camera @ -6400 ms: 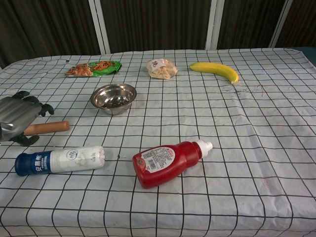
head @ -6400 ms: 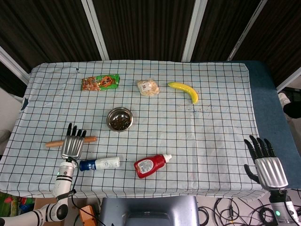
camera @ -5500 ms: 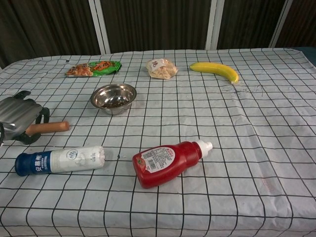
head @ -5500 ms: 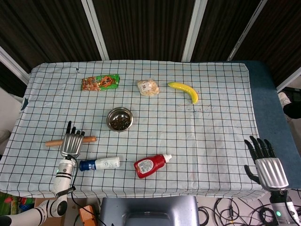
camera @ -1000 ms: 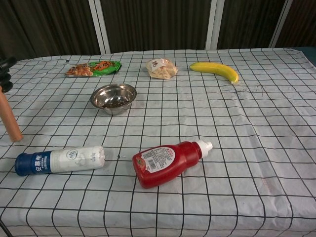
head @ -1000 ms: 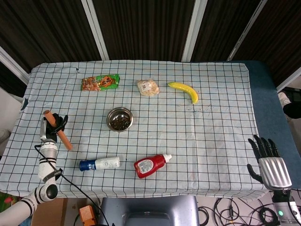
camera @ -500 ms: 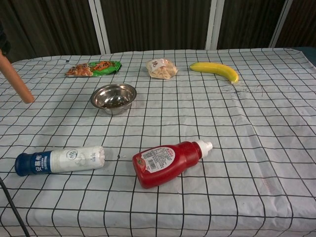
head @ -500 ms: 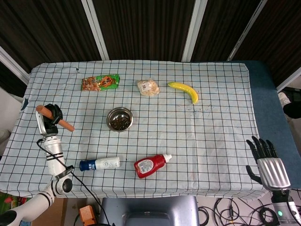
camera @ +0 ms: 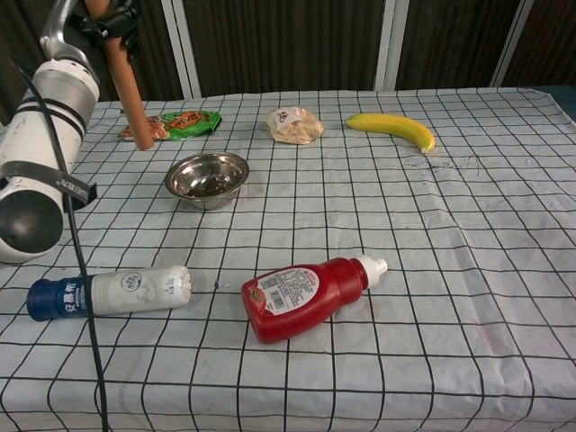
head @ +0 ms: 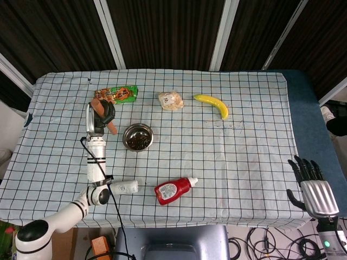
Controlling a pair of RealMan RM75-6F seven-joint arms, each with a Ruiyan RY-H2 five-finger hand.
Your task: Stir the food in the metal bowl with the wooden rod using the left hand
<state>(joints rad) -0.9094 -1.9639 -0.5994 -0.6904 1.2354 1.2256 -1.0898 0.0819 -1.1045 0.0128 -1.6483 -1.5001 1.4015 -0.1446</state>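
The metal bowl (head: 137,136) with dark food in it sits left of the table's middle, also seen in the chest view as the bowl (camera: 207,177). My left hand (head: 101,116) hangs raised just left of the bowl and grips the wooden rod (head: 113,129). In the chest view the left hand (camera: 108,20) is at the top left, and the rod (camera: 131,97) slants down from it, its lower end above the cloth left of and behind the bowl. My right hand (head: 311,187) is open off the table's near right corner.
A green snack packet (head: 115,95), a bagged bread (head: 171,101) and a banana (head: 212,105) lie along the far side. A red ketchup bottle (camera: 306,295) and a white bottle with a blue cap (camera: 108,292) lie near the front. My left forearm (camera: 40,153) stands at the left.
My left hand has carried the rod from the table's left edge rightward to just beside the bowl, and the arm now shows in the chest view. The right hand has barely moved.
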